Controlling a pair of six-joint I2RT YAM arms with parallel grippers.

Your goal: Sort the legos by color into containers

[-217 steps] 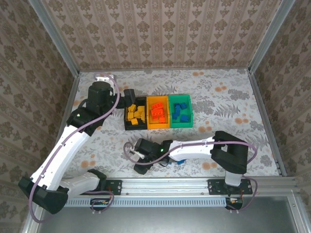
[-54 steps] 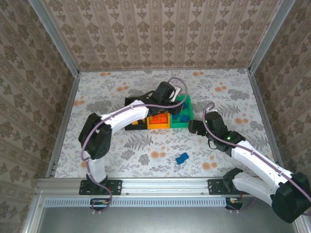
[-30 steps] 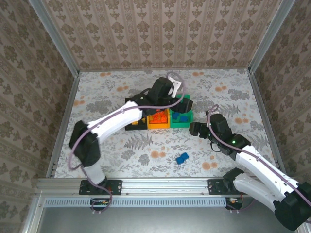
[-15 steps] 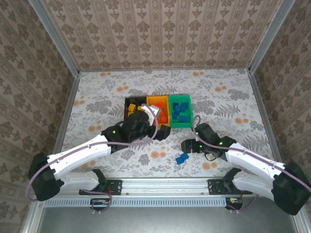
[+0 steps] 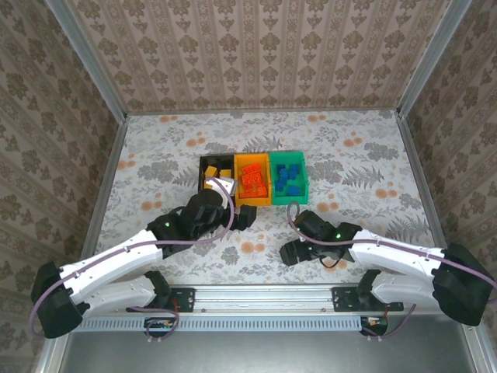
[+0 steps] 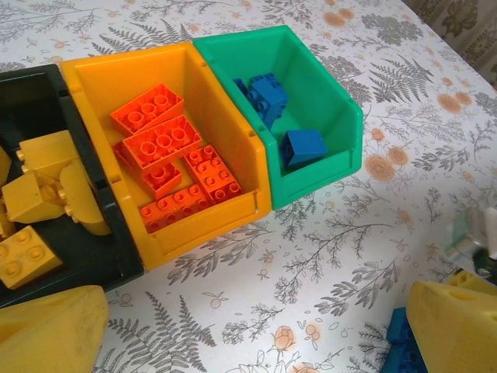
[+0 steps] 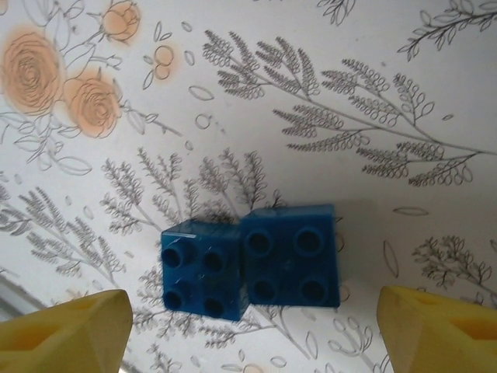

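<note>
Two blue legos (image 7: 291, 252) lie side by side, studs up, on the flowered table, and my right gripper (image 7: 255, 322) hangs open right above them with a yellow finger (image 7: 66, 330) on each side, touching neither. In the top view the right gripper (image 5: 292, 250) covers them. My left gripper (image 5: 244, 217) is open and empty just in front of the containers. The black bin (image 6: 116, 249) holds yellow legos (image 6: 35, 198), the yellow-orange bin (image 6: 210, 221) holds red-orange legos (image 6: 159, 144), and the green bin (image 6: 330, 167) holds blue legos (image 6: 303, 146).
The row of bins (image 5: 289, 200) stands mid-table, behind both grippers. The loose blue legos (image 6: 400, 346) show beside my left gripper's right finger (image 6: 458, 330). Patterned walls and metal rails (image 5: 256, 297) enclose the table.
My left arm has drawn back from over the bins to the table in front of them. My right gripper has moved left and nearer, coming over the loose blue legos.
</note>
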